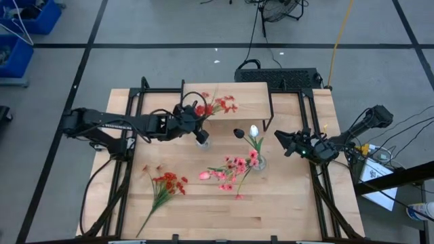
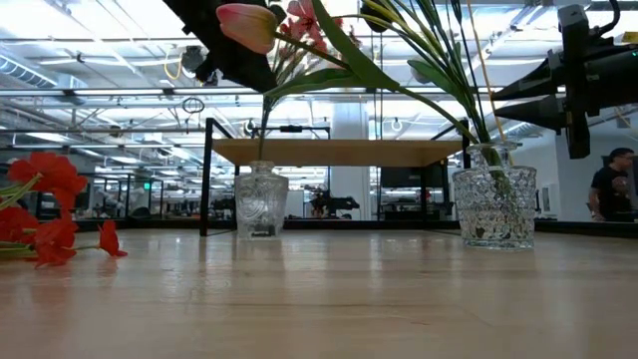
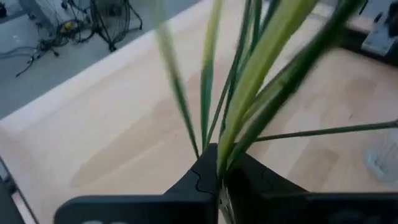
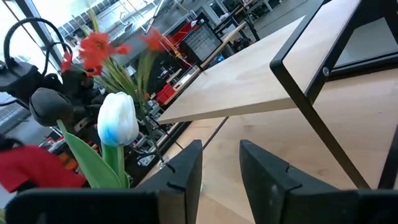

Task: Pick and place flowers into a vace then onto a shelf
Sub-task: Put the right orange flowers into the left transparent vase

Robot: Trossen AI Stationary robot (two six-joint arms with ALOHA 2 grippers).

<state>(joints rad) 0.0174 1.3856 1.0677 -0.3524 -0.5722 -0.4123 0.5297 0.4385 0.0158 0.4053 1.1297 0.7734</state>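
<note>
The left gripper point(image 1: 197, 116) is hanging over the near edge of the shelf point(image 1: 241, 102), its fingers point(image 3: 199, 177) clenched tight on the green stems of a red flower spray point(image 1: 218, 105). In the left wrist view those stems are fanning out from between the two dark fingers, pinched right at the tips. The blossoms are lying above the shelf board, and the stems are reaching down toward a small glass vase point(image 2: 260, 202) that is standing on the desk point(image 1: 285, 203) just in front of the shelf.

The right gripper point(image 1: 287, 144) is waiting to the side of the second glass vase point(image 2: 494, 206), near it but not touching. Its fingers point(image 4: 180, 168) are standing partly apart with bare space between them, grasping nothing.

That second vase is already holding a white tulip bud point(image 1: 254, 130), a dark bud point(image 1: 239, 133) and pink blossoms point(image 1: 237, 165), which are drooping out over the desk. Another red spray point(image 1: 168, 183) is lying flat on the desk, well apart from both vases, toward the left arm's side.
</note>
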